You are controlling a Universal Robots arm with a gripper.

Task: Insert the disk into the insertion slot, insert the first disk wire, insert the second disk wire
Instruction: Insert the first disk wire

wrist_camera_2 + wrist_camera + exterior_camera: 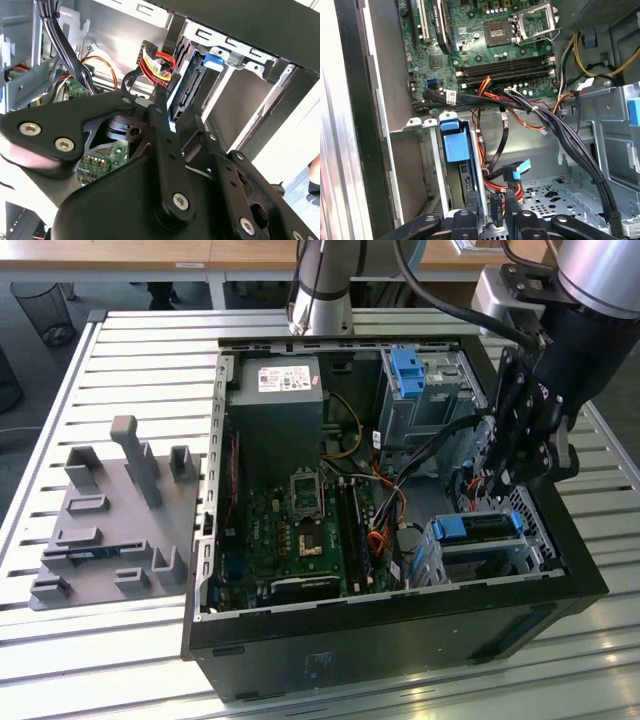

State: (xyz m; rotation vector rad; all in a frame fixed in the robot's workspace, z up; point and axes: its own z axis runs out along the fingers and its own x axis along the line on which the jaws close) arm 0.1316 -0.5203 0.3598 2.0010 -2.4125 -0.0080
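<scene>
The disk (478, 527) in its bright blue carrier sits inside the insertion slot (437, 562), the low silver cage at the case's near right corner in the exterior view. My gripper (495, 480) reaches down into the case just behind it. In both wrist views the disk (455, 145) (192, 85) stands on edge in the cage (415, 127). My gripper (491, 216) (174, 107) has its fingers a little apart beside the disk's end. A black connector on red and yellow wires (496, 206) (150, 60) lies at the fingertips; I cannot tell whether it touches them. A blue-tipped wire (517, 172) hangs close by.
Black cable bundles (555, 130) cross over the motherboard (300, 530). A taller grey cage holding another blue tray (405, 370) stands at the back right, and the power supply (275, 410) at the back. A grey fixture (115, 510) lies on the slatted table at the exterior view's left.
</scene>
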